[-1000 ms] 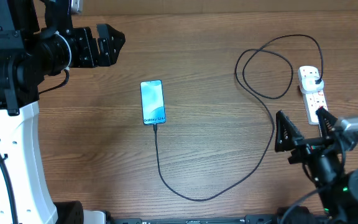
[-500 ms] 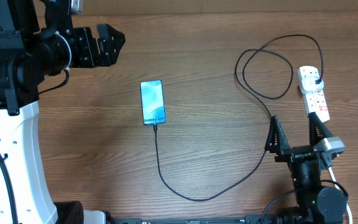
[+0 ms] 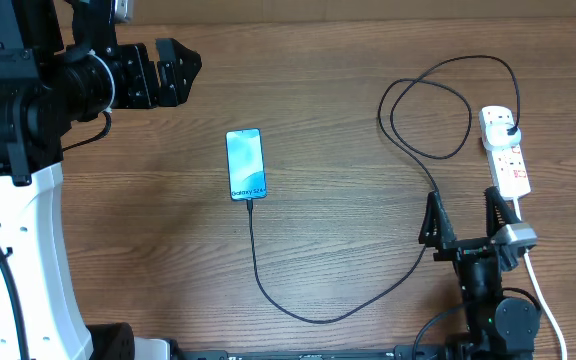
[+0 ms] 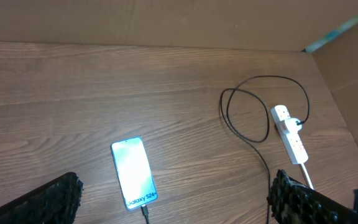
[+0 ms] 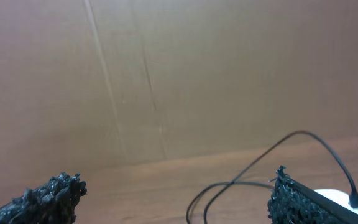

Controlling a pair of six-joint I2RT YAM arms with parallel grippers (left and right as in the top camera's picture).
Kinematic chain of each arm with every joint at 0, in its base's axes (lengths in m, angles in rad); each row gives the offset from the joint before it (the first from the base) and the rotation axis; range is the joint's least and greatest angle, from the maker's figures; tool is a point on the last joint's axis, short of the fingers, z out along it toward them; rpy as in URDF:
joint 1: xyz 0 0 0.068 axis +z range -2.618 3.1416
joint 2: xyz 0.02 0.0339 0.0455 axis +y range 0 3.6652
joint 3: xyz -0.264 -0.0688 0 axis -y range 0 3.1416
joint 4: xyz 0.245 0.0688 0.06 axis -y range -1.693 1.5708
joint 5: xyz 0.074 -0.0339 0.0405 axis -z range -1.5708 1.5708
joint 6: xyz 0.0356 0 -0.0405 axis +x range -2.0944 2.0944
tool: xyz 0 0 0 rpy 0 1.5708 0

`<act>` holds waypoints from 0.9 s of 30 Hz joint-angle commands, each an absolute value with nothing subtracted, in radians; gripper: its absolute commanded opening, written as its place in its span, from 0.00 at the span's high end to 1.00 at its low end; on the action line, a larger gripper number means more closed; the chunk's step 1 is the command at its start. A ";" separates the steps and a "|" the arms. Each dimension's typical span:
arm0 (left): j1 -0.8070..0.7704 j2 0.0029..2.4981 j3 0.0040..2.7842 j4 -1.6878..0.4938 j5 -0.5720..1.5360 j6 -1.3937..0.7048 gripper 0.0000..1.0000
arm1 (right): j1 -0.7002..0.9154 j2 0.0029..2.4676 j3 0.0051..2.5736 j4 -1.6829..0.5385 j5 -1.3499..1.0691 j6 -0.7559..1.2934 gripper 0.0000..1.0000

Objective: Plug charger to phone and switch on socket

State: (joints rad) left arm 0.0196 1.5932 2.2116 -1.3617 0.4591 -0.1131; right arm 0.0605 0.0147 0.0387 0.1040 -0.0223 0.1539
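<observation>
Phone (image 3: 245, 165): lies flat and screen-up on the wood-grain worktop (image 3: 348, 110), left of centre, its light-blue display lit.
Charger (image 3: 320, 318): the thin black cable's connector tip meets the phone's near short edge. The cable runs toward the near edge, curves right, climbs, and forms a loop at the far right. Its black plug sits in a white adapter on the far half of the power strip.
Power strip (image 3: 506, 155): white, lies lengthwise at the right edge, with its thick white cord trailing toward the near edge. The switch position is too small to read.
Left end effector (image 3: 183, 72): raised over the far-left corner, well apart from the phone, fingers spread wide, holding nothing.
Right end effector (image 3: 461, 215): near the right front, between the cable and the strip's near end, fingers spread wide, holding nothing.
</observation>
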 commanded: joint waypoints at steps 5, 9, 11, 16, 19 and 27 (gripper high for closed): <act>0.012 1.584 2.228 -1.361 0.461 -0.112 0.00 | 0.070 0.002 0.007 -0.004 -0.028 0.168 0.00; 0.012 1.584 2.228 -1.361 0.461 -0.112 0.00 | 0.070 0.002 0.008 -0.084 -0.026 0.224 0.00; 0.012 1.584 2.228 -1.361 0.461 -0.112 0.00 | 0.070 0.002 0.008 -0.083 -0.027 0.232 0.00; 0.012 1.584 2.228 -1.361 0.461 -0.112 0.01 | 0.070 0.003 0.008 -0.083 -0.027 0.232 0.00; 0.012 1.584 2.228 -1.361 0.461 -0.112 0.01 | 0.070 0.003 0.008 -0.083 -0.027 0.232 0.00; 0.012 1.584 2.228 -1.361 0.461 -0.112 0.00 | 0.070 0.003 0.008 -0.083 -0.027 0.232 0.00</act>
